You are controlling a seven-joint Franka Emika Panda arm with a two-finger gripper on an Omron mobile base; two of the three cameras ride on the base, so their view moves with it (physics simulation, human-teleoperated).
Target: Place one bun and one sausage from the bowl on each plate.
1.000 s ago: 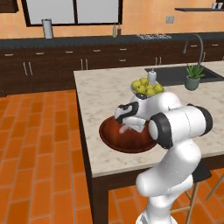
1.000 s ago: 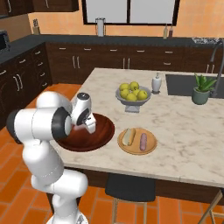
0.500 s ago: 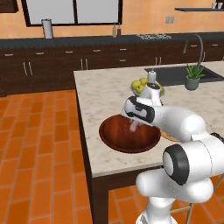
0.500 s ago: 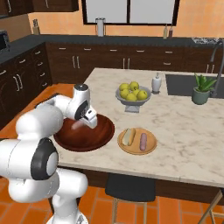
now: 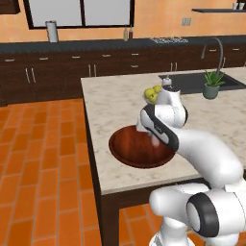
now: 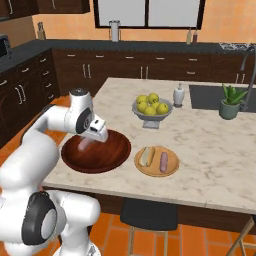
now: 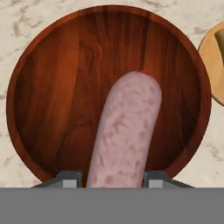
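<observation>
My gripper (image 7: 113,178) is shut on a pink sausage (image 7: 124,131), which sticks out from between the fingertips over the dark reddish-brown bowl (image 7: 26,109). The visible floor of the bowl is bare. From the right base view the gripper (image 6: 92,136) hangs over the left part of the bowl (image 6: 100,159) with the sausage (image 6: 85,145) under it. To the right of the bowl lies the orange-tan plate (image 6: 156,173), bearing a bun (image 6: 145,156) and a second sausage (image 6: 163,161). In the left base view the gripper (image 5: 154,139) hovers over the bowl (image 5: 129,149).
A grey footed bowl of yellow-green fruit (image 6: 151,107) stands behind the plate, with a soap bottle (image 6: 178,95) beside it. A potted plant (image 6: 230,102) sits by the sink at the right. The counter's front edge runs just before the bowl and the plate.
The arm's elbow and shoulder have swung into a new pose, while the hand stays over the bowl with the sausage held.
</observation>
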